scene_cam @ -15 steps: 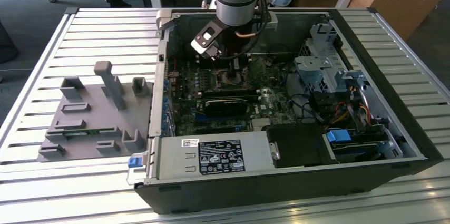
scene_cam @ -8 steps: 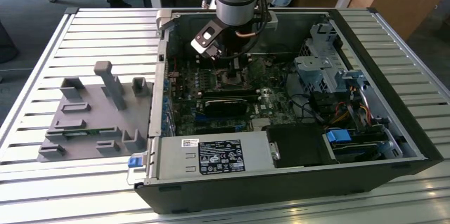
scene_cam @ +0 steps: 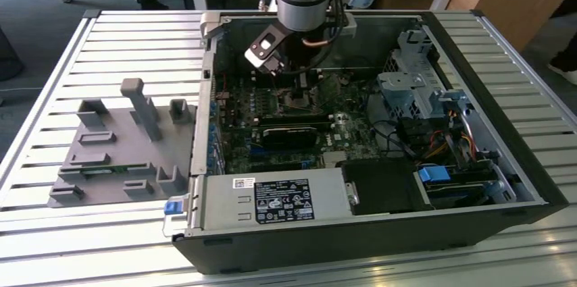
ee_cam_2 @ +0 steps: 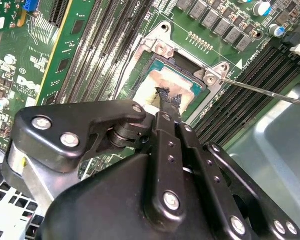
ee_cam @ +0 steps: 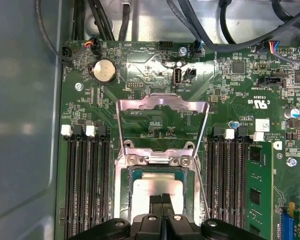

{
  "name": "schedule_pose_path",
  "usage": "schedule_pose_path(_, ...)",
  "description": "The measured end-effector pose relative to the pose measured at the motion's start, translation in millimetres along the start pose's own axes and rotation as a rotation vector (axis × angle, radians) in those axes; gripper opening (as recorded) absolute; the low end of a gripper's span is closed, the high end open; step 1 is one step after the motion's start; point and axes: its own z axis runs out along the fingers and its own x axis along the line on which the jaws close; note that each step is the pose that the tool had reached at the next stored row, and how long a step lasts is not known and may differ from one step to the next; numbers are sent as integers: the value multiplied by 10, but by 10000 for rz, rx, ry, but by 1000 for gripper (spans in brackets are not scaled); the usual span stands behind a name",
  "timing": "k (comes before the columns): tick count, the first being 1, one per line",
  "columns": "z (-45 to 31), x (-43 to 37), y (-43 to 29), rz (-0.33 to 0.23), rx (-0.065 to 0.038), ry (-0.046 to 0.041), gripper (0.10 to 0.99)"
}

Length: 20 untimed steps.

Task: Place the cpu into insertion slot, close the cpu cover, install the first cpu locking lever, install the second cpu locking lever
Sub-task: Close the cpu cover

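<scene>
The gripper [ee_cam_2: 168,98] has its jaws pressed together, tips right at the cpu [ee_cam: 149,187], which sits square in the insertion slot [ee_cam: 121,196]. The cpu cover [ee_cam: 162,103] is flipped open, and memory slots [ee_cam: 85,186] crowd both sides.

The cpu [ee_cam: 157,186] has a pale metal face dulled by a smeared patch, and the cpu cover [ee_cam: 162,106] is bright, smooth sheet metal. The fingers [ee_cam_2: 166,120] are semi-gloss black with shiny screws. The counter [scene_cam: 135,37] is ribbed silvery metal. At nine o'clock from the matt black case [scene_cam: 361,240] lies a matt grey plastic fixture [scene_cam: 117,159].
</scene>
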Motion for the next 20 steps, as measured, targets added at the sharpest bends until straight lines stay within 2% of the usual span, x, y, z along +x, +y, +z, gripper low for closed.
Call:
schedule_pose_path(9,-49,0,2,0,0,1,106)
schedule_pose_path(20,-176,2,8,0,1,-1,106)
